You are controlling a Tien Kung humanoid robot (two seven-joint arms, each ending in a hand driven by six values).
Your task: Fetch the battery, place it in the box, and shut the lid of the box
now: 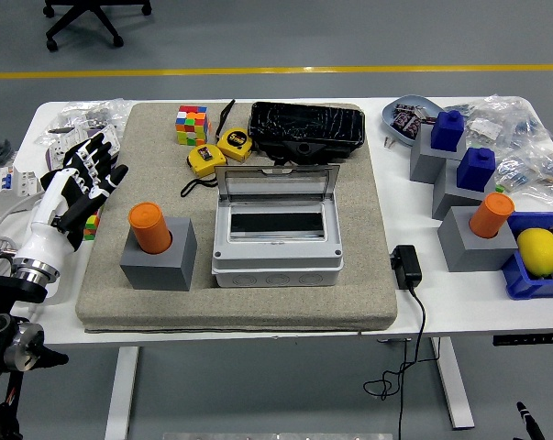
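An orange cylindrical battery point(149, 227) stands upright in a grey block holder point(159, 261) on the left of the beige mat point(368, 293). To its right sits a light grey box point(276, 264) with its clear-windowed lid point(276, 182) raised open at the back; the inside looks dark and empty. My left hand point(82, 183), white with black fingers, hovers at the mat's left edge, just left of the battery, with fingers spread and holding nothing. My right hand only just shows at the bottom right corner.
Behind the box lie a Rubik's cube point(191, 124), two yellow tape measures point(219, 151) and a black tray point(305, 128). At the right stand grey blocks with blue pieces point(448, 130), another orange cylinder point(492, 215), a blue bin with a lemon point(538, 250) and a black adapter point(405, 266).
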